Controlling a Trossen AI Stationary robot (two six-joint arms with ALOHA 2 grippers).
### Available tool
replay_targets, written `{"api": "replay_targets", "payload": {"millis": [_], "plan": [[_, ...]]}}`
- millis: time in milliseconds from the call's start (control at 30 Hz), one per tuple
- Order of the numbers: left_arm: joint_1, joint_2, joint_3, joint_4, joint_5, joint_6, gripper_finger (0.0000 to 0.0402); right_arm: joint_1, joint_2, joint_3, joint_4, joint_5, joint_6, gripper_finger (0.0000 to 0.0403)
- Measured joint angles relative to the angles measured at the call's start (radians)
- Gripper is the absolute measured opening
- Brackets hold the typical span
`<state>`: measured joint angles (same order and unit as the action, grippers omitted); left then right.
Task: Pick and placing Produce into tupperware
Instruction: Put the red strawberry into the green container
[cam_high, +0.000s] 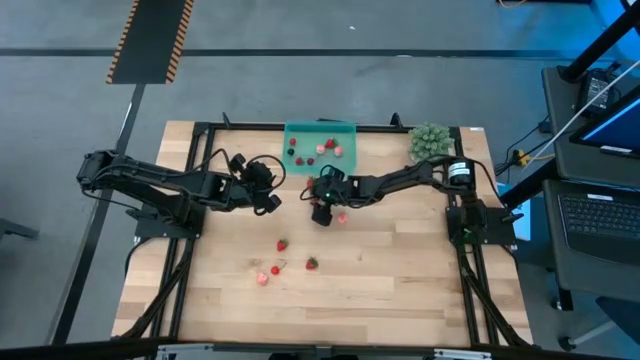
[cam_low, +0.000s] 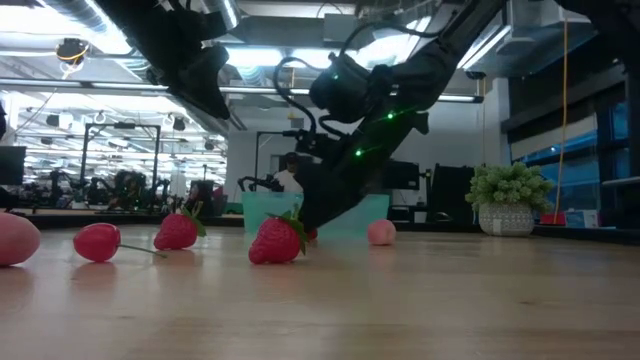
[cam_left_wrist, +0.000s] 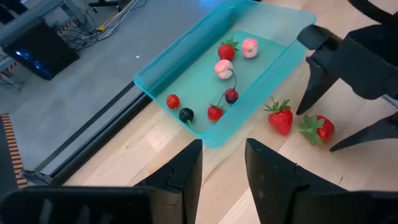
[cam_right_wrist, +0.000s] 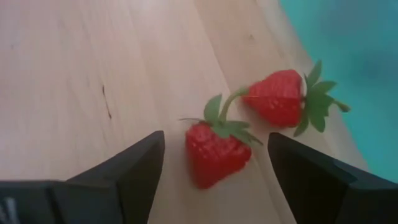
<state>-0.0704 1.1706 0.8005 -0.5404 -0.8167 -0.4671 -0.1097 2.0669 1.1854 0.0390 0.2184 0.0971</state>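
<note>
The teal tupperware (cam_high: 320, 132) sits at the table's far edge and holds several berry pieces (cam_left_wrist: 224, 68). Two red strawberries (cam_right_wrist: 217, 152) (cam_right_wrist: 278, 98) lie on the wood just in front of it. My right gripper (cam_right_wrist: 216, 144) is open and low over the table (cam_high: 322, 208). Its fingers stand on either side of the nearer strawberry without touching it. My left gripper (cam_left_wrist: 222, 152) is open and empty, hovering to the left of the tupperware (cam_high: 270, 190). More red and pink pieces (cam_high: 282, 244) (cam_high: 263, 278) lie on the table nearer the front, and a pink one (cam_high: 341, 214) lies beside my right gripper.
A green bushy clump in a pot (cam_high: 430, 140) stands at the table's far right corner. Loose strawberries (cam_low: 278, 240) (cam_low: 180, 230) and a pink piece (cam_low: 15, 238) lie across the near middle of the table. Bare wood lies to the near right (cam_high: 400, 280).
</note>
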Motion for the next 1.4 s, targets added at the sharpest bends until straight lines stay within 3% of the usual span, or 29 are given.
{"api": "replay_targets", "payload": {"millis": [267,733,900,1000,1400], "plan": [[0.0,0.0,0.0,0.0,0.0,0.0,0.0103,-0.008,0.026,0.001,0.062,0.002,0.007,0.0278],[0.0,0.0,0.0,0.0,0.0,0.0,0.0103,-0.023,0.024,0.006,0.007,-0.036,0.034,0.0162],[0.0,0.0,0.0,0.0,0.0,0.0,0.011,-0.024,0.015,0.033,-0.043,-0.085,0.01,0.015],[0.0,0.0,0.0,-0.001,0.0,0.0,0.0114,-0.024,-0.037,0.046,-0.089,-0.138,-0.025,0.0151],[0.0,0.0,0.0,-0.004,0.013,0.0,0.01,-0.122,-0.414,0.085,-0.204,-0.162,-0.247,0.0154]]}}
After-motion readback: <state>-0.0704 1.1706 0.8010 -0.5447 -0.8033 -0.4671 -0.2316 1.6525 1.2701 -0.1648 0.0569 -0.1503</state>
